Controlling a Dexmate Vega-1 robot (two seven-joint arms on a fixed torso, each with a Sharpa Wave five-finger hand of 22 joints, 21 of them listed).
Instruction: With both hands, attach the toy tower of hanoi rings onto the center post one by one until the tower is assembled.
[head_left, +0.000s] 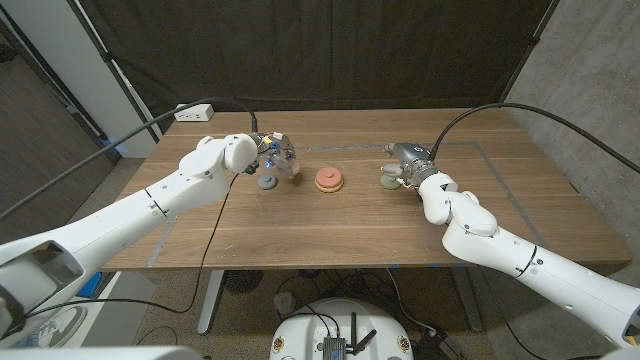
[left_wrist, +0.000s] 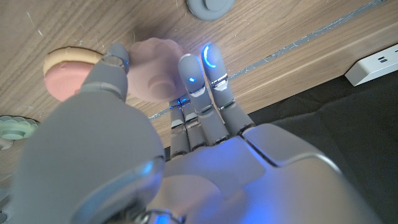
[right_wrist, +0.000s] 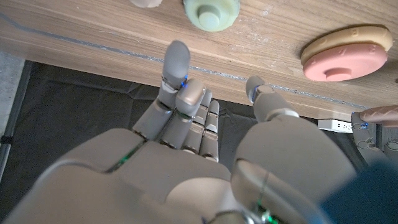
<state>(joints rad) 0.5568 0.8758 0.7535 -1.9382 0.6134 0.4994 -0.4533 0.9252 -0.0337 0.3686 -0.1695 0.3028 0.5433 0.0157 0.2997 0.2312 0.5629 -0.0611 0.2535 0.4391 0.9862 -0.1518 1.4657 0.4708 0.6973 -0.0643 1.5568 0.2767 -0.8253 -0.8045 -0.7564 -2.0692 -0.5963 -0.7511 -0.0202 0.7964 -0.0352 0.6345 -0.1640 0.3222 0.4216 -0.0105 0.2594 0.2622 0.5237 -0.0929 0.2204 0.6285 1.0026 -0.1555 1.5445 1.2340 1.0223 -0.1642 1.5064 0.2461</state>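
**Pink ring lifted in my left hand, stack waiting at centre**

I have a pale pink ring (left_wrist: 155, 71) pinched in my left hand (head_left: 272, 153), thumb on one side and fingers (left_wrist: 202, 74) on the other, held above the table (head_left: 300, 235) left of centre in the head view. In the left wrist view its scalloped edge and raised hub show between my thumb and fingertips. It looks like light, rigid moulded plastic, smooth enough to slip, so I judge the rim is the place to hold it, leaving the raised hub free.

The stack (head_left: 329, 179) sits at the middle of the head frame: a salmon ring (right_wrist: 339, 63) on top of a tan one (right_wrist: 348, 37). I cannot make out how much post stands above it. A small grey ring (head_left: 267, 182) lies on the table just below my left hand in the head view.

My right hand (head_left: 408, 165) is right of centre, close beside a pale green ring (right_wrist: 211, 10). In the right wrist view its fingers (right_wrist: 176, 68) are partly curled and parted from the thumb, reaching toward the green ring without closing on it; I see no contact, and it holds nothing.
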